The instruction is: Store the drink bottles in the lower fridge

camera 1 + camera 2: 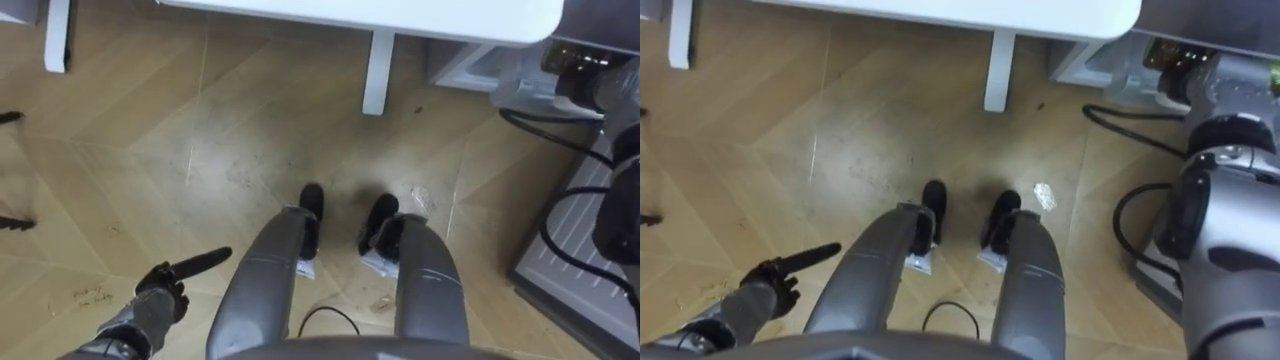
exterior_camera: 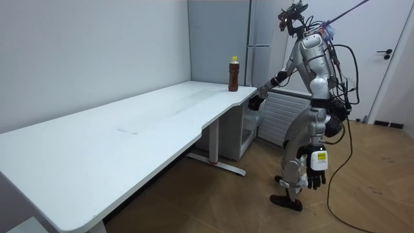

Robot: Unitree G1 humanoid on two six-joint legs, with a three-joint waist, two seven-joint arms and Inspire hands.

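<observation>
— Progress on the drinks, reading the room view from its left across?

— The right hand is putting a drink into the lower fridge. The long white table [image 2: 129, 123] carries one drink, a brown bottle [image 2: 233, 73] with a yellow cap. It stands upright near the far corner, apart from both of the robot's hands.

— And the fridge?

— The tall grey fridge [image 2: 226, 32] rises just behind that corner. Its lower part is partly hidden by the table's end, but the lower door is open.

— Where is the robot in all this?

— It stands on the wooden floor at the end of the table, facing it, head bent down. Its right hand [image 2: 255, 102] is held out at the table's edge, below the bottle and a little to the side, not touching it. Those fingers are curled. Further right, its left hand [image 2: 315, 171] hangs by the thigh with its fingers loose and nothing in them.

— So what is left to do?

— Letting go of the drink in the right hand inside the lower fridge, then the bottle still on the table. The bottle has to be grasped and lifted off the table. Then it must be carried down to the lower compartment and set inside. The raised right arm suggests that setting the held drink down in the lower fridge is the step in hand.
</observation>
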